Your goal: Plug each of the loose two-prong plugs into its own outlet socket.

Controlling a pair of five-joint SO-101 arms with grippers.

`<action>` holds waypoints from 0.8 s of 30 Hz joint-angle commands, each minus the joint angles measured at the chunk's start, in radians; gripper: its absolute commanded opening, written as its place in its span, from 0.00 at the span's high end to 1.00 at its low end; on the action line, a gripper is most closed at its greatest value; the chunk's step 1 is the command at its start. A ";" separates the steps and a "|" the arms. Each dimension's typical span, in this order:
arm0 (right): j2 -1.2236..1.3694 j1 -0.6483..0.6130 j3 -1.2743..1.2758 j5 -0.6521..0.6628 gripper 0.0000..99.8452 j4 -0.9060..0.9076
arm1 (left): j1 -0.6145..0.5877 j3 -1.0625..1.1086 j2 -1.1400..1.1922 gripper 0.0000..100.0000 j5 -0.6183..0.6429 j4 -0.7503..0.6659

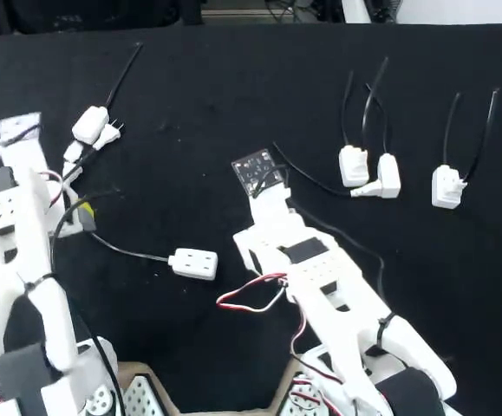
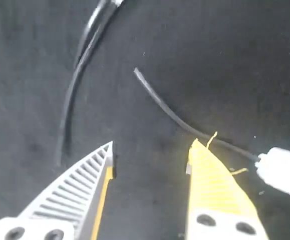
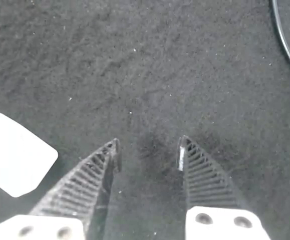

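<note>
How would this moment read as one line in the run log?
left end effector: open, empty, near cable | right end effector: open, empty, above cloth | two-prong plug: loose | outlet socket: empty

I see black cloth worktop (image 1: 233, 78) under left tool (image 2: 151, 144), right tool (image 3: 149, 139); pale strip (image 1: 459, 10) beyond far edge, ahead of tools.

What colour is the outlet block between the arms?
The outlet block is white; clearest in the high view.
</note>
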 commanded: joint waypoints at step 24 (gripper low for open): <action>-0.036 -0.020 -0.018 -0.006 0.82 -0.023 | 0.050 -1.202 1.054 0.76 -0.493 -0.005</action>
